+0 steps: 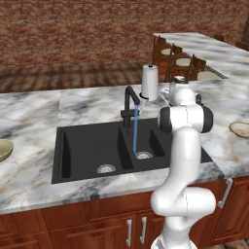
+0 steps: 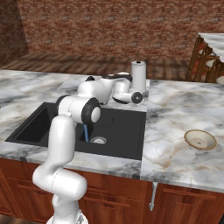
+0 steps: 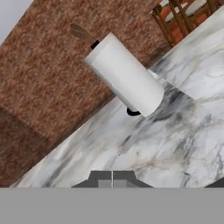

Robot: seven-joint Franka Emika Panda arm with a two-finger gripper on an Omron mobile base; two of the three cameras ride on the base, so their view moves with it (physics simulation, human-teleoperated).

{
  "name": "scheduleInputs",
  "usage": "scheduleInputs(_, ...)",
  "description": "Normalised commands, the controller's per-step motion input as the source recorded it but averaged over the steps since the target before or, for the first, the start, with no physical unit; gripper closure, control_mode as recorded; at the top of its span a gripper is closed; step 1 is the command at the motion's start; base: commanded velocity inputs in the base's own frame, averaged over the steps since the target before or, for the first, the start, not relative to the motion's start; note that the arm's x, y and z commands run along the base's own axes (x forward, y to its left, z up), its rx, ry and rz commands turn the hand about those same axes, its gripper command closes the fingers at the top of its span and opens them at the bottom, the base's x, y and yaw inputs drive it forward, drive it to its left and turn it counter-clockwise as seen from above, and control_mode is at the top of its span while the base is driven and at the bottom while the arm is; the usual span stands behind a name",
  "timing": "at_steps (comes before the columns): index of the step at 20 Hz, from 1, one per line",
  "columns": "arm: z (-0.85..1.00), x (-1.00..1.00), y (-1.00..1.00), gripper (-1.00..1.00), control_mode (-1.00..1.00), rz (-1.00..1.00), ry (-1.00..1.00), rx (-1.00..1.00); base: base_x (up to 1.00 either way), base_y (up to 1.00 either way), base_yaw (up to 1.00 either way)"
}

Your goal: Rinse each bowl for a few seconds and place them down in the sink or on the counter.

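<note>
Left base view: water streams from the faucet into the sink's right basin; both bowls sit empty on the bench; jaws closed on nothing.

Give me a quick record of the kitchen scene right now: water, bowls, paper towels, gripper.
water: running from the faucet into the right basin of the sink
cream-rimmed bowl: on the counter right of the sink, upright
olive-tan bowl: on the counter left of the sink, cut by the picture's edge
paper-towel roll: upright behind the sink
gripper: shut, empty, near the roll
</note>
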Motion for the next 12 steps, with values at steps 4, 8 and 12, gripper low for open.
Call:
scheduleInputs(4,0.72,-0.4,-0.64,1.0,-1.0,0.02,-0.06,0.13,0.0,0.0,0.0)
scheduleInputs(8,0.78,-0.45,-0.29,-1.0,-1.0,0.0,0.0,0.09,0.0,0.0,0.0)
scheduleInputs(12,0.73,-0.49,-0.19,-1.0,-1.0,-0.08,0.07,0.06,0.0,0.0,0.0)
